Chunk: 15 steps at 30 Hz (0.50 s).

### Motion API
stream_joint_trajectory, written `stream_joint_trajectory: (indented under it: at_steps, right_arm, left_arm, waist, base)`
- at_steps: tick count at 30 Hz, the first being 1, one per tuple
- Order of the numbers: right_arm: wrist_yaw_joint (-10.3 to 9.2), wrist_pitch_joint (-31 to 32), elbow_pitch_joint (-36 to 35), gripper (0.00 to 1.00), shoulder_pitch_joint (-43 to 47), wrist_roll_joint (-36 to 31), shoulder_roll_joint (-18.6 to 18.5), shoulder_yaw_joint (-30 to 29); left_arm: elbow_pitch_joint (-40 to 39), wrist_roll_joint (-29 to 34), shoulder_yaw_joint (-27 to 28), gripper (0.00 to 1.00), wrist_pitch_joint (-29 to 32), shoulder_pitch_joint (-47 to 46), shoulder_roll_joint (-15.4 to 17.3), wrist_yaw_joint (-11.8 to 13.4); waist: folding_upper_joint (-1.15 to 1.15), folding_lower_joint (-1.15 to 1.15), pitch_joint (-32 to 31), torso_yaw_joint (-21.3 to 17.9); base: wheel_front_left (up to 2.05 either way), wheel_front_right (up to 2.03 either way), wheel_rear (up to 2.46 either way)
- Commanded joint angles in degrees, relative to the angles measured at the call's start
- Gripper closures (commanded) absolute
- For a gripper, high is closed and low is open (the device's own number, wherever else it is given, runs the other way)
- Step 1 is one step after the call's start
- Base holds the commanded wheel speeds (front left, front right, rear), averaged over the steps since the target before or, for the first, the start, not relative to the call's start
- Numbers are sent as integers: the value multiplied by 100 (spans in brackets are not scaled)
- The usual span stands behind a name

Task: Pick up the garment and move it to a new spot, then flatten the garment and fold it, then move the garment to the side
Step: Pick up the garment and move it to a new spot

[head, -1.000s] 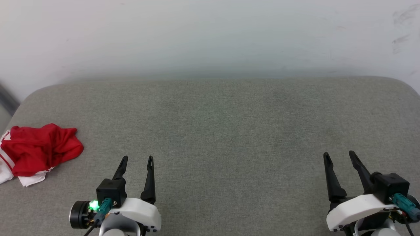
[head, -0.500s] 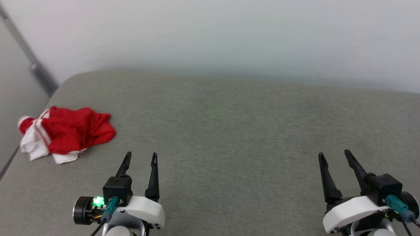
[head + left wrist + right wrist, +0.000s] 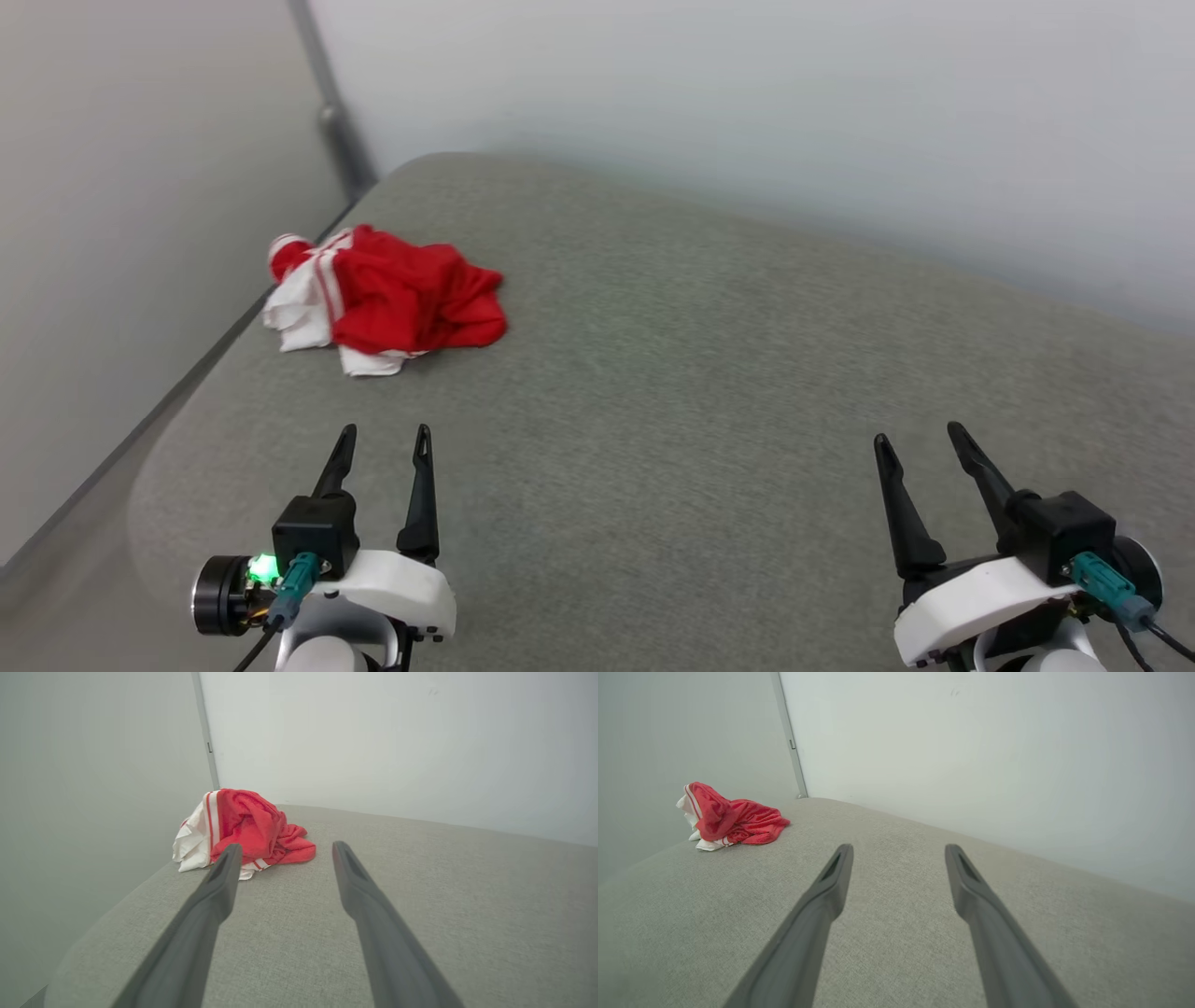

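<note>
Garment (image 3: 392,299): crumpled heap, red over white, at the pad's far left, close to its left edge and the room corner; print not visible.
Left gripper (image 3: 385,434): jaws spread, nothing between them; well above the near side of the pad, aimed roughly at the heap, well short of it.
Right gripper (image 3: 917,435): jaws spread, empty; far right, well apart from the garment.
Risk, edge: heap close to the drop beside the left wall; likely to slide off if nudged rather than pinched.
Risk, grasp: bunched layers; a pinch likely to catch one fold only, leaving the rest dragging and harder to flatten.
Risk, clearance: little room on the wall side; possible contact during a wide approach from the left.
Risk, reach: long stretch across for the right arm.
Surroundings: left wall (image 3: 112,187), corner strip (image 3: 331,112), grey pad (image 3: 700,373), rear wall (image 3: 747,112).
Obstruction: bare pad between left gripper and garment; walls the only constraint.
</note>
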Motion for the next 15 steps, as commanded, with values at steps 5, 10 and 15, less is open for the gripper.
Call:
stream_joint_trajectory:
  at_steps: [5,10,15]
  right_arm:
    - [-4,3,-68,0,-50,51,12,113]
    - [-4,16,-95,0,-94,29,11,133]
    - [-4,49,-143,0,-154,10,10,119]
  left_arm:
    - [-56,-22,103,0,-15,8,10,-2]
    - [-78,0,155,0,-15,1,16,-13]
    - [-49,-30,193,0,-15,-142,21,-70]
  waist:
    - [0,0,2,525]
    - [0,0,35,682]
    - [0,0,132,733]
  base:
    - [0,0,0]
    - [0,0,0]
    - [0,0,0]
